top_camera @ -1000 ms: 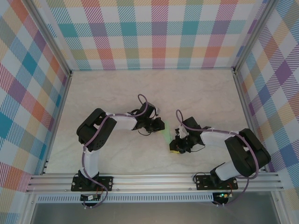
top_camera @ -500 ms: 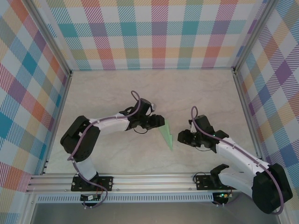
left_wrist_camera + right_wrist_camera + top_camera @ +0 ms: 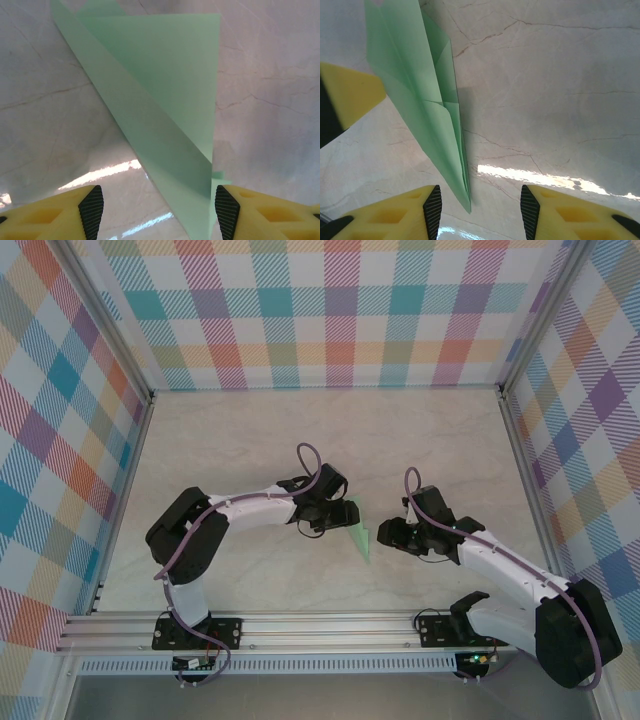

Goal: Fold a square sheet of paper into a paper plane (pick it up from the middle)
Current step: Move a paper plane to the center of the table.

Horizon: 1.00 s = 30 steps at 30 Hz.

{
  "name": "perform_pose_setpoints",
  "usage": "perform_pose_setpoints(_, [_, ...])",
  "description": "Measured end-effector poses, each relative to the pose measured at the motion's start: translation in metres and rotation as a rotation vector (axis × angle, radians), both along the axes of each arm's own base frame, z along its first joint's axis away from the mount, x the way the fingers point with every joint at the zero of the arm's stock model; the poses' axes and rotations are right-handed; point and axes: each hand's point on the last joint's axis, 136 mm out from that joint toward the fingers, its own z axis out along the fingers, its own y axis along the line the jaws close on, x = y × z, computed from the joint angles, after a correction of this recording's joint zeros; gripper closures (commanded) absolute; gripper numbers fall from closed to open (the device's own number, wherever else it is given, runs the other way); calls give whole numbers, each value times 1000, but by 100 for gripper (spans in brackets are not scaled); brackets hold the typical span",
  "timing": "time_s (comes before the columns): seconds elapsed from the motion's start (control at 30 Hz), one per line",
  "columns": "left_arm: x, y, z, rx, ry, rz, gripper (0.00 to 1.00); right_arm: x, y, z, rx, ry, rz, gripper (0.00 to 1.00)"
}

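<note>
Start with your left pincer point(image 3: 157, 212). Its two yellow fingers point(image 3: 60, 215) stand wide apart. Their black pads face each other across a big gap. The paper plane point(image 3: 165, 100) runs through that gap. You can see that the left pad is clear of the paper. The paper's edge comes very close to the right pad, and you cannot tell if it touches.

Now look at your right pincer point(image 3: 481, 210). Its fingers are apart too, with a smaller gap. The pointed tip of the green plane point(image 3: 420, 100) ends just in front of that gap, nearer the left pad. No pad touches it. You can see the folds and the long crease down the plane. A yellow finger of the other arm point(image 3: 350, 95) shows at the left edge, right beside the plane.

From above, the left pincer point(image 3: 335, 515) and the right pincer point(image 3: 385, 535) face each other near the middle of the table point(image 3: 250, 440). The plane point(image 3: 358, 530) lies between them on the pale marble top. Its wide end is up by the left pincer. Its sharp end points toward the near edge, where the arm bases sit. Bright checked walls point(image 3: 340, 310) stand around the table.
</note>
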Motion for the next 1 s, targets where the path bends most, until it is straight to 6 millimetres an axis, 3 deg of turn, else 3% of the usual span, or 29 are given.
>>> perform_pose_setpoints(0.23, [10,-11,3,-1,1,12,39,1,4,-3,12,13,10,51])
perform_pose_setpoints(0.33, [11,-10,3,11,-2,10,57,1,5,-6,11,25,13,50])
perform_pose_setpoints(0.5, [5,-3,-4,32,10,13,75,0,11,-8,37,39,32,47])
perform_pose_setpoints(0.6, [-2,7,-8,52,13,10,92,0,17,-8,63,46,49,45])
perform_pose_setpoints(0.8, [-5,14,6,18,-38,7,99,-2,27,-16,89,101,86,44])
perform_pose_setpoints(1.0, [-1,16,12,-10,-70,5,100,7,44,-11,149,97,142,42])
